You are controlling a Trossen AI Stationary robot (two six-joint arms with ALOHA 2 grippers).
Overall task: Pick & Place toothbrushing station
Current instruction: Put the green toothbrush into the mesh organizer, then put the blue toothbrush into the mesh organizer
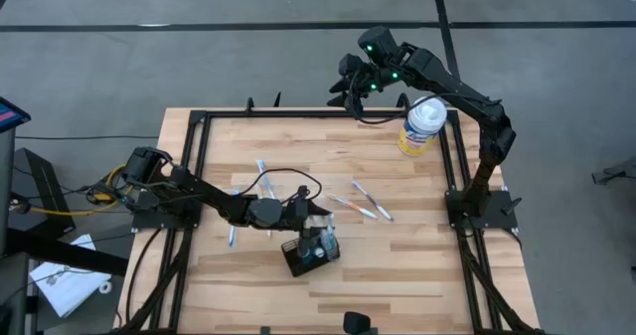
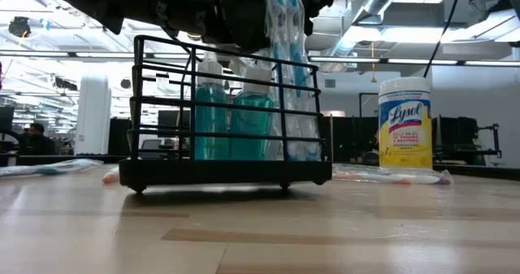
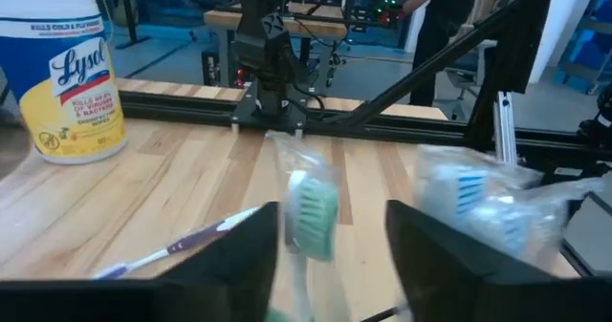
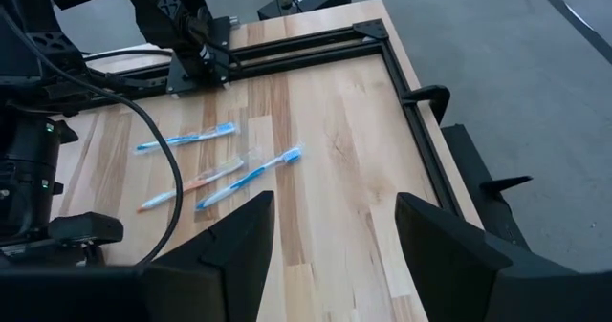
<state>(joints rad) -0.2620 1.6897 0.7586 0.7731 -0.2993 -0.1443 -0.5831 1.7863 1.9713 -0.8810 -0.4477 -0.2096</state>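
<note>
Toothbrushing station (image 1: 308, 253) sat upright on the counter (image 1: 417, 265), toward the near edge, a little left of centre; the low view showed it as a black wire rack holding two teal bottles (image 2: 213, 119) and a bunch of wrapped toothbrushes (image 2: 288, 79). Left gripper (image 1: 320, 238) was right above it, fingers (image 3: 234, 260) apart, with one green-bristled toothbrush (image 3: 311, 212) upright between them; couldn't tell whether they touched it. Right gripper (image 1: 350, 88) hung beyond the far edge of the counter, well apart, fingers (image 4: 234, 241) spread, nothing in them. One wipes canister (image 1: 421, 125) stood near the far right corner. Loose toothbrushes (image 1: 363, 201) lay on the counter: about two right of centre, about three left of centre, exact count unclear.
</note>
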